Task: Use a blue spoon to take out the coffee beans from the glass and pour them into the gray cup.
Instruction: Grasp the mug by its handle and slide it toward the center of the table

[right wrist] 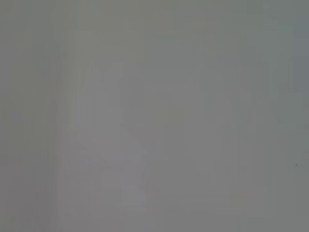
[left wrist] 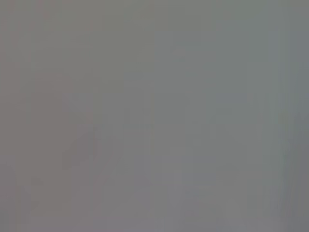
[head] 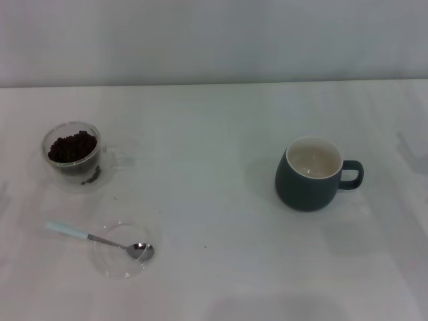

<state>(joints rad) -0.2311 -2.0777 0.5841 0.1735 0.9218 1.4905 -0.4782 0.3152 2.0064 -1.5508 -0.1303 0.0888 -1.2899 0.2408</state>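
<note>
**Spoon on dish, no pincer in sight**

Laid out on a white worktop [head: 221, 267], seen from the head view. At the left, toward the far side: the glass [head: 72, 155], upright, clear handle turned toward the right, filled near its rim with beans [head: 72, 146]. A few stray beans on the worktop just beside its base, and some small dark specks scattered nearer the front.

In front of the glass, nearer the robot: a flat clear dish [head: 120, 251]. Across it, the spoon [head: 100, 239], metal bowl resting on the dish's right part, pale blue handle sticking out past the dish's left rim and angled away toward the far left. Spoon and glass near each other but apart.

Well to the right: the cup [head: 311, 175], upright, loop handle pointing right, cream inside showing. Well apart from glass and spoon alike.

Neither left pincer nor right pincer visible anywhere in the head view. Both wrist views filled with plain blurred grey, nothing recognisable. Released or clenched: cannot tell. Position of spoon, glass or cup relative to either pincer likewise impossible to state.
</note>
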